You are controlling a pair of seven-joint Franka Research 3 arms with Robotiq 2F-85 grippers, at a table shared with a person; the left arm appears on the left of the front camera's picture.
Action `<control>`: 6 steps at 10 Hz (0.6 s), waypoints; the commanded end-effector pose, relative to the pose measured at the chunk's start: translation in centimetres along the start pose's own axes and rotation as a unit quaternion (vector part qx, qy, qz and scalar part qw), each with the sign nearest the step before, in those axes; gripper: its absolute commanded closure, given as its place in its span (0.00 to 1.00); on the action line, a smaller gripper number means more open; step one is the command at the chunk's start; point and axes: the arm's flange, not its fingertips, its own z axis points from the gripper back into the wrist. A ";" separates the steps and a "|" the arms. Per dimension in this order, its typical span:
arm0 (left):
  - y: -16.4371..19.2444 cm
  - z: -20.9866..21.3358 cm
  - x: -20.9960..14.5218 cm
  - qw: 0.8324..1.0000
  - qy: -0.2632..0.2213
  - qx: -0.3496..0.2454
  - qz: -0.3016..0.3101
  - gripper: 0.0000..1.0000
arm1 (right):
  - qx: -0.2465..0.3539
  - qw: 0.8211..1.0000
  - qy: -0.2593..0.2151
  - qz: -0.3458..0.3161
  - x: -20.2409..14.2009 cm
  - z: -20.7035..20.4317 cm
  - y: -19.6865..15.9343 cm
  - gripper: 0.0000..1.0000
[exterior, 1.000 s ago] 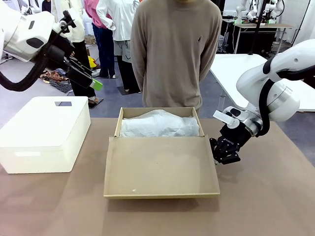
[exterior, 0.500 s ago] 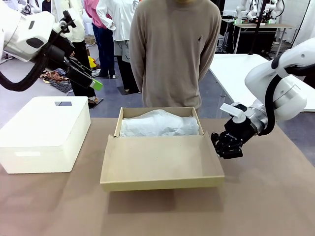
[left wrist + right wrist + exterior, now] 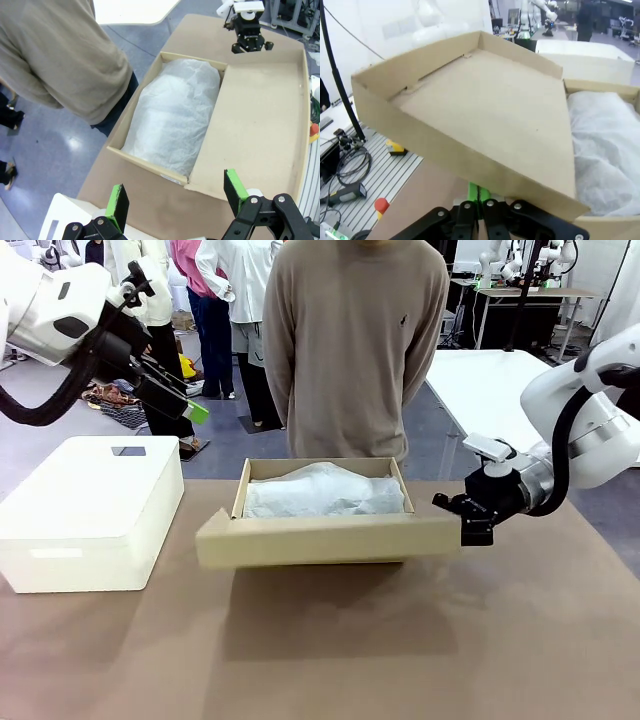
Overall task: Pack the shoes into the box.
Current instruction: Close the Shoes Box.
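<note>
Box [image 3: 325, 502] sits mid tabletop [image 3: 320, 660], just in front of the person [image 3: 355, 350] standing at the far edge. Tan cardboard, base filled with crumpled white tissue paper [image 3: 322, 492]; shoes can't be seen, so can't tell if they're under the paper. Left wrist view shows the box [image 3: 200, 120] from above: tissue paper [image 3: 172, 117] mounded across the whole base, lid [image 3: 260, 125] hinged along the long side nearer the robot.

Lid [image 3: 328, 538] is raised off the tabletop, roughly level, its front rim facing the camera, shadow on the tabletop under it. Right wrist view: underside-in of the lid [image 3: 485, 115] tilted across the frame, tissue paper [image 3: 605, 145] at right.

Right gripper [image 3: 475, 520] is at the lid's right end, touching the corner edge, fingers closed together. Can't tell whether the lid edge is pinched between them or only resting on them; in the right wrist view the lid rim sits directly over the closed fingers [image 3: 475, 192].

Left gripper [image 3: 170, 400] is high and well left of the box, above the white bin [image 3: 90, 510], jaws spread wide, nothing between them. Left wrist view: green pads [image 3: 119, 205] apart, box well below. White bin stands at the tabletop's left side, apart from the box.
</note>
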 end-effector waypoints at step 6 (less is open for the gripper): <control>0.2 -0.1 -0.2 1.000 -0.009 -0.009 -0.004 0.00 | -0.105 0.990 -0.090 -0.002 2.2 0.8 1.0 1.00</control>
